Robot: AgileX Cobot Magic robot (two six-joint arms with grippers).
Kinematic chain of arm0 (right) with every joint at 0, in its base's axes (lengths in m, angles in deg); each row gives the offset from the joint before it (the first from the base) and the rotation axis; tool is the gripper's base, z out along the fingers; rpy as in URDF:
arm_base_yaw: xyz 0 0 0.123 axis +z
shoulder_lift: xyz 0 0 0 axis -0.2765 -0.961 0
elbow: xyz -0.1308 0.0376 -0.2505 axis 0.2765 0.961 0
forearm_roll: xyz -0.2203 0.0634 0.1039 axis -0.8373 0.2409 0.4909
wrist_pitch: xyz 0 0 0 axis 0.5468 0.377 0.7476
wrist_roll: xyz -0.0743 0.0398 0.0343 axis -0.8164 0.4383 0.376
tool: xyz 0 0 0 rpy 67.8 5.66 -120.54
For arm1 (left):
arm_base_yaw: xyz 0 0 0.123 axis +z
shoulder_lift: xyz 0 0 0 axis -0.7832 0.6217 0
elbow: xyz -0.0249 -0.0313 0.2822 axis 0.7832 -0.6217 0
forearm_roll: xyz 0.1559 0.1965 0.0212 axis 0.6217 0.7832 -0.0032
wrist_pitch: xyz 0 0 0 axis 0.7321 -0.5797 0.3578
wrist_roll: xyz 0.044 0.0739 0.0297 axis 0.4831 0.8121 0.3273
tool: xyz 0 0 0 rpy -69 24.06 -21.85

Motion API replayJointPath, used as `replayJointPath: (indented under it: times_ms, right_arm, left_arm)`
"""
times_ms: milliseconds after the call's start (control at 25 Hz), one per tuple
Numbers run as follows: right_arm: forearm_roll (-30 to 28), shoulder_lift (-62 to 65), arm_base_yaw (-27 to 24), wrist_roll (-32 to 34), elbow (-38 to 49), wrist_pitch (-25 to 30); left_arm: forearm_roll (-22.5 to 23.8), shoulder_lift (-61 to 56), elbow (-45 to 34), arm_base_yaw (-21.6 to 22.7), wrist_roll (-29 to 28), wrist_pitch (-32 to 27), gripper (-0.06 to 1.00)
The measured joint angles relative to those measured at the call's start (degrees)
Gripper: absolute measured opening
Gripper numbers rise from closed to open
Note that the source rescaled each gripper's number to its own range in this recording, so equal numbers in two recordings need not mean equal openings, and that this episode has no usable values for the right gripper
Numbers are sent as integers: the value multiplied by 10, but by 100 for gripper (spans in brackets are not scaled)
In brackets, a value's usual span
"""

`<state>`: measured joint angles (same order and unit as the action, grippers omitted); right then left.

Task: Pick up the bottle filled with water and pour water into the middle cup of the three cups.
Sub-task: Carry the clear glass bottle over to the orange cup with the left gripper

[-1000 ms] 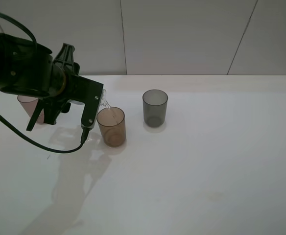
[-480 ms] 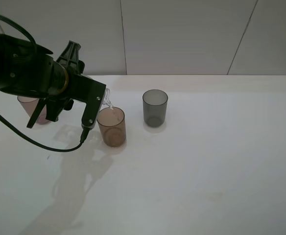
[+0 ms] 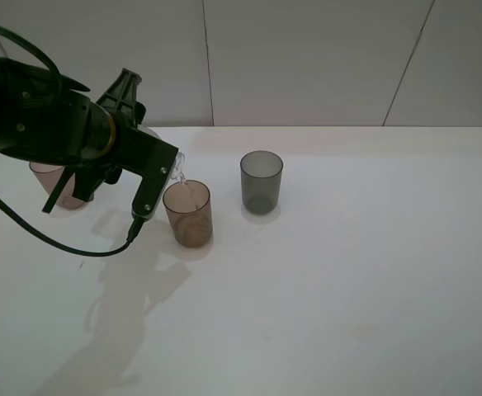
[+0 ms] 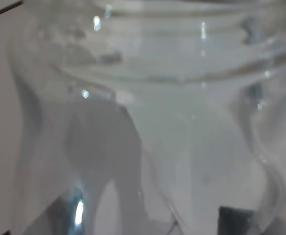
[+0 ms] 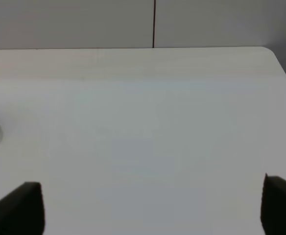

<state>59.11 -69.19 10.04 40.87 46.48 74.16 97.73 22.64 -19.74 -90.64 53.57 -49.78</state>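
Step in hand: pouring, judged from the tipped bottle; the task looks well along.
Bottle (image 3: 178, 167): clear, capless, tilted neck-down. Its mouth is at 11 o'clock of the amber cup's rim, just above it. It fills the left wrist view, threads and shoulder close to the lens.
Left gripper (image 3: 165, 165): clamped on the bottle; dark finger ends show at either side of it in the wrist view.
Right gripper (image 5: 150, 208): fingers wide apart, nothing between them, over bare surface well away from the pour.
Amber cup (image 3: 188, 214): middle of the row, upright on the surface (image 3: 348, 272). Fill level too faint to tell.
Pink cup (image 3: 59, 183): at 9 o'clock of the amber cup, partly hidden behind the arm.
Grey cup (image 3: 261, 181): at 2 o'clock of the amber cup, upright and apart from it.
Cable (image 3: 101, 252): hangs in a loop at 8 o'clock of the amber cup.
Risk, spill: the mouth sits at the rim's edge, not its centre, so a weak stream could run down outside.
Risk, splash: a steeper tilt may make the water gulp out.
Risk, overfill: the level is hard to read through tinted plastic.
Risk, knock: the gripper body or cable could topple a light cup.
Risk, slip: a smooth, wet bottle could turn in the grip.
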Motion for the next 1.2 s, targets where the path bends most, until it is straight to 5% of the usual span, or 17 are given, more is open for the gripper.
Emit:
replayJointPath:
  times_ms: [760,1200]
  right_arm:
    - [0,0,0,0,0,0]
    - [0,0,0,0,0,0]
  left_arm:
    - [86,0,0,0,8,1,1]
    - [97,0,0,0,80,1,1]
